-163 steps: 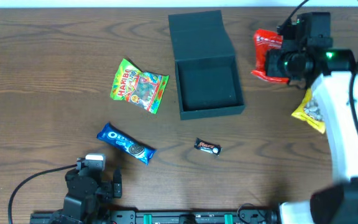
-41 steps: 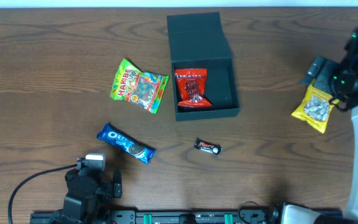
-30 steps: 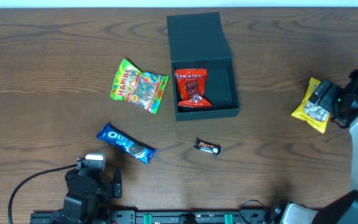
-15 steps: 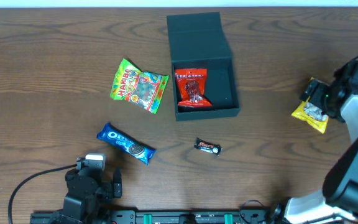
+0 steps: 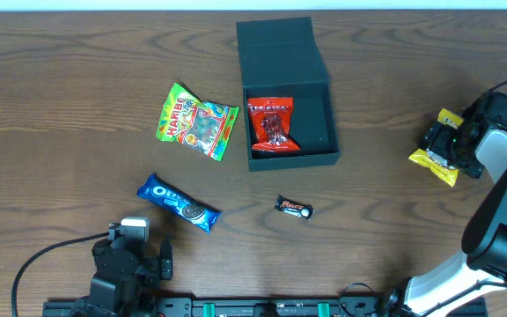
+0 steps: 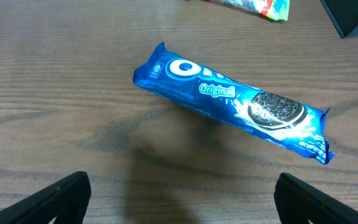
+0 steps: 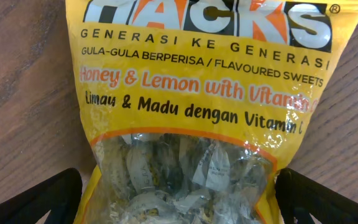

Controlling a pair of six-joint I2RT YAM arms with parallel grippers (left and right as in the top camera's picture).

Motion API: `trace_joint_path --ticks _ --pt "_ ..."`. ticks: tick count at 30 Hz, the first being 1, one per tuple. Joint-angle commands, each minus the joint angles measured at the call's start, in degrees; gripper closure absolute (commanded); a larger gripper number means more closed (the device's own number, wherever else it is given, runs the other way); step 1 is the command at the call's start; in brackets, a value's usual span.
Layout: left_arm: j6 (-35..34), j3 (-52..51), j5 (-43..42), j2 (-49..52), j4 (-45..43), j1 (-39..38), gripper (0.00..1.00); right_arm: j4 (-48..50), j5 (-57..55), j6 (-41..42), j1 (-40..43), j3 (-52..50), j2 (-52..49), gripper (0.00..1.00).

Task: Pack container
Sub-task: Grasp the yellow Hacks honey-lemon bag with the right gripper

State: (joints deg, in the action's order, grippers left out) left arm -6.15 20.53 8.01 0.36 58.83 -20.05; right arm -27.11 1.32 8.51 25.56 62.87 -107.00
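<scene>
Left end effector [image 6: 182, 200] is parked at the near edge of the desk [image 5: 51, 106], jaws spread wide and nothing held; its fingers [image 6: 55, 200] are seen at the bottom corners of the left wrist view with bare wood between them. Just beyond it, a blue Oreo pack [image 5: 179, 203] is laid flat on a diagonal. A small dark Mars bar [image 5: 294, 209] is found to the right of that, apart from it and near the front wall of the container [image 5: 293, 159]. Further out, at the far right of the desk, the right end effector [image 7: 182, 196] is lowered over a yellow sweets bag [image 7: 194, 87]; jaws are wide apart with the bag between them, and wrapped sweets are visible through its clear window. Finger-to-bag contact cannot be confirmed from this angle; the bag does not look clamped. Left of centre, a green-and-yellow Haribo bag [image 5: 196, 121] is laid flat just beside the container's left wall. The container itself is set right of centre toward the far side, its lid [image 5: 278, 48] open and folded back away from the robot. One red snack pack [image 5: 271, 125] is placed inside along the left half; the right half of the floor is bare.
</scene>
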Motion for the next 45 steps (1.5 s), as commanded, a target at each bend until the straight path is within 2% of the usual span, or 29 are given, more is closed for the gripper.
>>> trace_joint_path --ticks 1,9,10,13,15,23,31,37,45 --pt "0.0 -0.5 1.4 -0.1 3.3 -0.2 0.05 0.0 0.2 -0.5 0.4 -0.3 -0.6 0.01" --pt "0.0 -0.5 1.4 -0.1 3.3 -0.2 0.05 -0.1 0.2 0.3 0.4 -0.3 -0.6 0.01" --pt "0.0 -0.5 1.4 -0.1 3.3 -0.2 0.05 -0.2 0.2 0.5 0.4 -0.3 -0.6 0.03" --pt "0.0 -0.5 1.4 -0.1 3.3 -0.2 0.05 -0.2 0.3 0.9 0.4 -0.3 -0.6 0.21" --pt "0.0 -0.5 1.4 -0.1 3.3 -0.2 0.05 -0.2 0.3 0.9 0.4 -0.3 -0.6 0.25" --pt "0.0 -0.5 1.4 -0.1 3.3 -0.2 0.05 -0.3 0.9 1.7 0.4 -0.3 -0.5 0.37" --pt "0.0 -0.5 1.4 -0.1 3.3 -0.2 0.05 -0.3 4.9 1.8 0.4 0.1 0.6 0.38" --pt "0.0 -0.5 1.4 -0.1 3.3 -0.2 0.05 -0.5 6.3 2.2 0.4 0.1 2.2 0.51" --pt "-0.1 -0.5 1.4 -0.1 3.3 -0.2 0.05 -0.6 6.7 2.2 0.3 0.1 3.3 0.54"
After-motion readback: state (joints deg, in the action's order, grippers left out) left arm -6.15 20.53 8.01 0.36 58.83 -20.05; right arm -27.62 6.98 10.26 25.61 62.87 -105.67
